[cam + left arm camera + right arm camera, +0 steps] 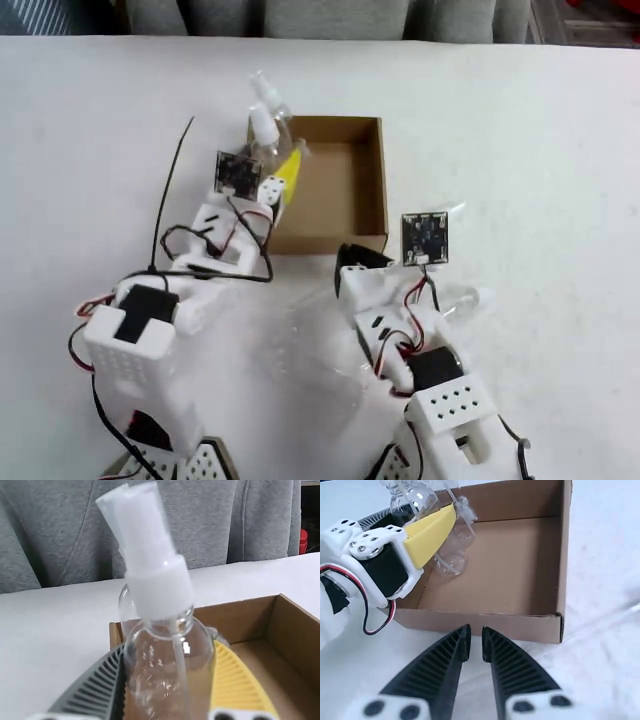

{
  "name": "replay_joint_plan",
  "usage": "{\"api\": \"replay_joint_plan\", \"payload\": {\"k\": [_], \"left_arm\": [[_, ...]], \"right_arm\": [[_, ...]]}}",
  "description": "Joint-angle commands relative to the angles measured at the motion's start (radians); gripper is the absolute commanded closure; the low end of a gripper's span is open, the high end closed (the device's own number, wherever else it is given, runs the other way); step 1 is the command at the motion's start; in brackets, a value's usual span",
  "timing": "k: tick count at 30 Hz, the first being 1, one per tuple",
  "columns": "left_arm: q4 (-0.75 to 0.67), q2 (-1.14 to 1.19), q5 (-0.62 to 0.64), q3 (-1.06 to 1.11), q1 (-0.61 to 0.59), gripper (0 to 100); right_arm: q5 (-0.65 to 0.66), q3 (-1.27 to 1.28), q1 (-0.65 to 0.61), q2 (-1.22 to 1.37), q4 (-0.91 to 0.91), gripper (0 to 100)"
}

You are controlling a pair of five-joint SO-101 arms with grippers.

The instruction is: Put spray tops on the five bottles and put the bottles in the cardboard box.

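My left gripper [167,652] is shut on a clear bottle [160,675] that carries a white spray top [150,565], between a grey and a yellow finger [235,680]. In the high view this bottle [272,140] is held over the left wall of the cardboard box [375,180]. A second white spray top [262,90] shows just beyond it. From the right wrist view, clear bottle glass [451,564] hangs inside the box [520,625] beside the yellow finger [427,532]. My right gripper [475,642] is shut and empty, just outside the box's near wall.
Another clear bottle [468,302] lies on the white table to the right of the right arm. Loose black and red cables [165,215] run beside the left arm. Grey chair backs stand beyond the table's far edge.
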Motion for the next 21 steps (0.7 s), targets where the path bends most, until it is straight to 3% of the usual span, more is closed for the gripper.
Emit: {"api": "replay_joint_plan", "payload": {"k": [1, 13, 21], "left_arm": [[-0.002, -0.005, -0.011, -0.051, -0.012, 98], [0.055, -0.005, -0.066, -0.055, -0.012, 97], [0.061, -0.013, -0.064, -0.026, -0.012, 81]], "right_arm": [[0.015, -0.011, 0.005, -0.007, -0.001, 98.1], [0.015, -0.011, 0.005, -0.007, -0.001, 98.1], [0.015, -0.011, 0.005, -0.007, -0.001, 98.1]]}}
